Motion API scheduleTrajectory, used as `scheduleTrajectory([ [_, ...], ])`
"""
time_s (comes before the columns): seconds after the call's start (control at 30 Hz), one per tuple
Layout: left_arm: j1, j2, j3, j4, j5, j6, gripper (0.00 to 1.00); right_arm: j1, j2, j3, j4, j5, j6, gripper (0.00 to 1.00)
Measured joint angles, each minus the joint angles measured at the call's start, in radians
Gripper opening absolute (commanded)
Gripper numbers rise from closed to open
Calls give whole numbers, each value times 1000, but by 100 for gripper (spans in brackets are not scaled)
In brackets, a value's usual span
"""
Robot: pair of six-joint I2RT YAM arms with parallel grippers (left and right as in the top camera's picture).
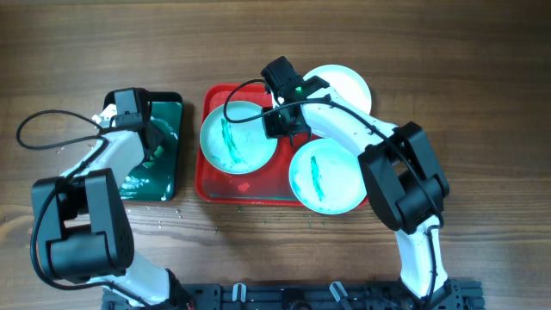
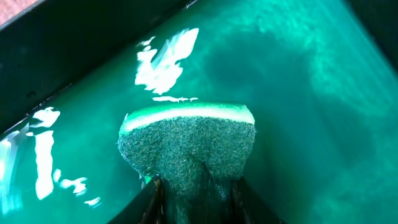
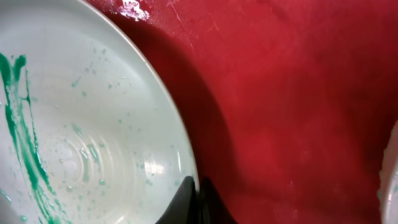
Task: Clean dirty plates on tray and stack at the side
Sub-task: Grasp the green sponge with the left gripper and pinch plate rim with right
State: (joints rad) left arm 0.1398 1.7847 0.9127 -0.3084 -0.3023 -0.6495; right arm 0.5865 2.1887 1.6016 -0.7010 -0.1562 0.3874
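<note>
Three round white plates sit at the red tray (image 1: 215, 176). The left plate (image 1: 238, 138) and the front right plate (image 1: 326, 176) each carry a teal smear. The back right plate (image 1: 346, 86) looks mostly white and overhangs the tray's far rim. My right gripper (image 1: 282, 123) is shut on the left plate's right rim. In the right wrist view its gripper (image 3: 199, 190) pinches that plate (image 3: 93, 124) over the red tray (image 3: 298, 93). My left gripper (image 2: 196, 196) is shut on a green sponge (image 2: 186, 146), down in teal water.
The smaller dark green tray (image 1: 168, 112) holding teal water lies left of the red tray, with my left gripper (image 1: 157, 142) inside it. Droplets speckle the wooden table (image 1: 482, 77) around it. Another plate's edge (image 3: 392, 180) shows at the right of the right wrist view.
</note>
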Motion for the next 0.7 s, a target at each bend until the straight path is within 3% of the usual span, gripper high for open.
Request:
scheduleTrajectory([
  [0.03,0,2,0,7,0,2,4,0,0,0,0,0,0,4],
  [0.23,1,2,1,2,1,7,4,0,0,0,0,0,0,4],
  [0.33,1,-36,6,-86,35,43,4,0,0,0,1,0,0,4],
  [0.47,1,-166,48,-194,148,134,4,0,0,0,8,-5,-21,4],
  [0.7,-11,-389,98,-246,257,208,4,-1,0,0,19,-73,-69,4],
])
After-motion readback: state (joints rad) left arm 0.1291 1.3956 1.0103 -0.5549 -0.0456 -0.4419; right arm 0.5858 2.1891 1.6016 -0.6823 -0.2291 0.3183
